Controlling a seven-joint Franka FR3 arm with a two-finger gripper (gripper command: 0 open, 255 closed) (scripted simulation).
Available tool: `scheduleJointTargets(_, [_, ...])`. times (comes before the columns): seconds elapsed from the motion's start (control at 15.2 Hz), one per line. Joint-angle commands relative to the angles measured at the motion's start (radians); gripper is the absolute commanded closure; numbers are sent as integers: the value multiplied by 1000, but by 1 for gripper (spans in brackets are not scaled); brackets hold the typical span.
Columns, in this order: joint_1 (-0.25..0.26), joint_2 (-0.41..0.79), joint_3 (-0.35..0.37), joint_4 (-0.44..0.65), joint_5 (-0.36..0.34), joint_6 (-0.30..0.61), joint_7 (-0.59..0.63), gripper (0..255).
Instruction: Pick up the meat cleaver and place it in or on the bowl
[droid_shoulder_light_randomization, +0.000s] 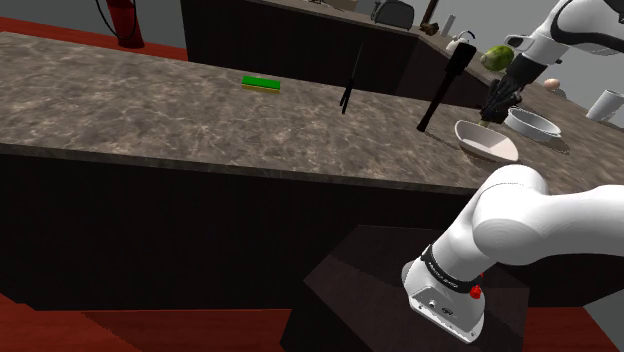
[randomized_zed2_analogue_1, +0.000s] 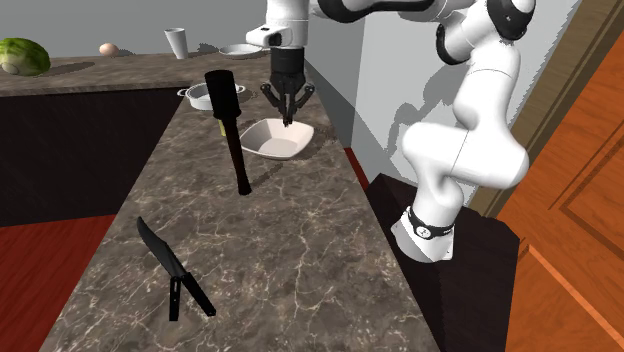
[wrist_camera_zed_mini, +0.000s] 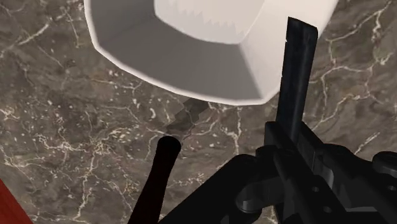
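- Pincer (droid_shoulder_light_randomization: 500, 100) is seen in the shoulder view poised close above the white bowl (droid_shoulder_light_randomization: 487, 140). Its spread cannot be judged here, as the fingers merge into one dark shape. The meat cleaver (droid_shoulder_light_randomization: 349, 85) is found well apart from the pincer, beyond a tall black rod (droid_shoulder_light_randomization: 444, 85) that stands between them on the marbled counter (droid_shoulder_light_randomization: 150, 110).
- In the second exterior view the pincer (randomized_zed2_analogue_1: 288, 112) is shown hanging at the rim of the bowl (randomized_zed2_analogue_1: 278, 140), with nothing carried. The meat cleaver (randomized_zed2_analogue_1: 172, 268) is propped on the counter far from the pincer, blade raised and untouched. The rod (randomized_zed2_analogue_1: 228, 125) leans near the pincer, roughly on the line to the cleaver.
- In the wrist view the fingers (wrist_camera_zed_mini: 294, 83) are seen closed together with nothing between them. The bowl (wrist_camera_zed_mini: 178, 57) lies just ahead of the fingertips, and bare counter is seen below them.
- Two risks are judged. The rod could be knocked over if the arm is swung straight toward the cleaver. The propped cleaver could be tipped flat by an off-centre approach, or its thin blade could slip from the pads.
- What props the cleaver cannot be made out, and its handle and blade are both black and hard to separate. The bowl is cut off at the wrist view's edge.
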Motion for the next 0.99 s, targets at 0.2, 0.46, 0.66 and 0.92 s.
scheduleJointTargets(0.2, [64, 50, -132, 155, -42, -11, -119, 255])
scheduleJointTargets(0.46, [104, 65, -207, 208, -67, 4, -164, 255])
scheduleJointTargets(0.66, [100, 55, -227, 175, -85, 34, -159, 255])
scheduleJointTargets(0.92, [96, 44, -257, 134, -109, 74, -152, 255])
